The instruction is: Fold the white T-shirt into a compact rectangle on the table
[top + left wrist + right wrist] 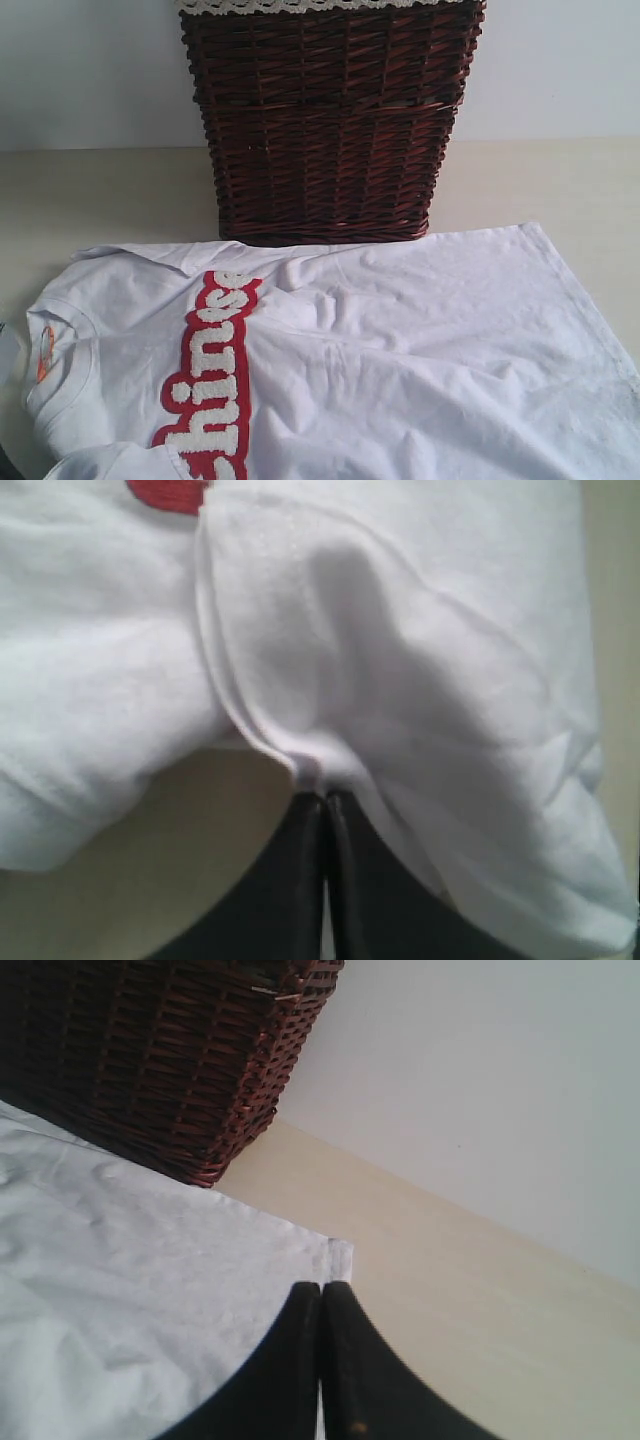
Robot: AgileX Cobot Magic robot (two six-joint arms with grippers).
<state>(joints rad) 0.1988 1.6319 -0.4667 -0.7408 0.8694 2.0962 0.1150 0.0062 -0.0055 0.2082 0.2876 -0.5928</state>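
The white T-shirt (380, 360) lies spread on the table (90, 200), with its red-edged lettering (210, 370) and orange neck tag (45, 352) towards the left. Only part of my left gripper shows in the exterior view. In the left wrist view, my left gripper (325, 798) is shut on a pinched ridge of the white T-shirt (400, 670), and the cloth tents up to the tips. My right gripper (322, 1288) is shut, with its tips lined up just short of the shirt's hem corner (338, 1256). That corner (530, 230) lies flat on the table.
A dark wicker basket (325, 120) with a lace-trimmed liner (300, 5) stands behind the shirt, against a pale wall. It touches the shirt's far edge. Bare table (480, 1300) runs to the right of the hem corner.
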